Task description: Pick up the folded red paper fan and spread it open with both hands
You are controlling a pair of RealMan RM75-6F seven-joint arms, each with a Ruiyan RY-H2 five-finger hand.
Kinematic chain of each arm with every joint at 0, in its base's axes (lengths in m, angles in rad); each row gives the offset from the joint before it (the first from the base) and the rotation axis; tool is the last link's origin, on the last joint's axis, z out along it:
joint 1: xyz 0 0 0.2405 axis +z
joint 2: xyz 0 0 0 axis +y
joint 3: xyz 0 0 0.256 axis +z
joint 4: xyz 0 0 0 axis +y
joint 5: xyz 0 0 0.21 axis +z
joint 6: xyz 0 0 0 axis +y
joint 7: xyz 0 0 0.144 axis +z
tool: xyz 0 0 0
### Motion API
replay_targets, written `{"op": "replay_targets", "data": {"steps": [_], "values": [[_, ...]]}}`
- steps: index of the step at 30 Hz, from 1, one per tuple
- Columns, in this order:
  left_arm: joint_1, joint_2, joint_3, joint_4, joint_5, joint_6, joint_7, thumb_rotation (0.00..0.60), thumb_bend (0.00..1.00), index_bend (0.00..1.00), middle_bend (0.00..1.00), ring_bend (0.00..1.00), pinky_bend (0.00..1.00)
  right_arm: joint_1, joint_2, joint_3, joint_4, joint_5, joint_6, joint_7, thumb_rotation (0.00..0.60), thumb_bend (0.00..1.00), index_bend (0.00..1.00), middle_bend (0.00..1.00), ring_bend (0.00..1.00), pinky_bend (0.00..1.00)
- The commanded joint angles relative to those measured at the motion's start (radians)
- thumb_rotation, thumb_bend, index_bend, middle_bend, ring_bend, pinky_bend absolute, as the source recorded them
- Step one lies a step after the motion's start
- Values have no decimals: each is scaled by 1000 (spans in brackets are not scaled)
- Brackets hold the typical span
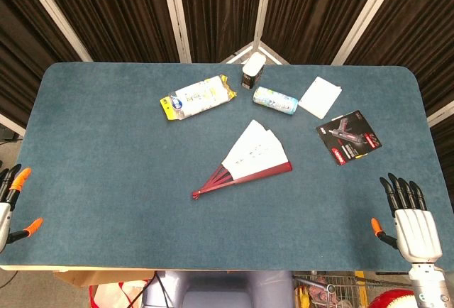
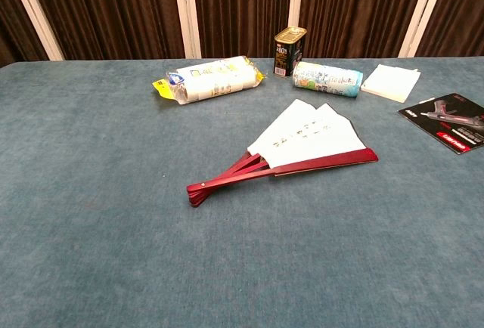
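Little of the print before me can truly be read. On the dark can (image 2: 289,51) at the far side I see pale characters near its top, too small to make out. My paper fan (image 2: 306,144) bears small dark writing on its white leaves, illegible. The black leaflet (image 2: 449,122) at the right carries a red strip with white lettering I cannot read.
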Motion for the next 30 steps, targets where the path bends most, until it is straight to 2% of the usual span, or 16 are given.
{"op": "replay_targets", "data": {"steps": [1, 17, 21, 25, 30], "values": [[0, 0, 0, 0, 1, 0, 0, 600, 0, 0, 0, 0, 0, 0, 0, -1, 0, -3, 0, -1, 600, 350, 0, 0, 0, 0], [0, -1, -3, 1, -4, 1, -3, 600, 0, 0, 0, 0, 0, 28, -19, 3, 11, -62, 1, 27, 600, 350, 0, 0, 0, 0], [0, -2, -5, 0, -5, 3, 3, 600, 0, 0, 0, 0, 0, 77, -66, 31, 87, -103, -8, 76, 600, 349, 33, 12, 0, 0], [-1, -5, -6, 0, -6, 3, 12, 600, 0, 0, 0, 0, 0, 134, -134, 54, 190, -119, -40, 124, 600, 350, 142, 57, 16, 0], [-1, -10, -5, 2, -1, 6, 30, 600, 0, 0, 0, 0, 0, 197, -209, 75, 256, -109, -97, 133, 600, 350, 148, 59, 17, 0]]}}
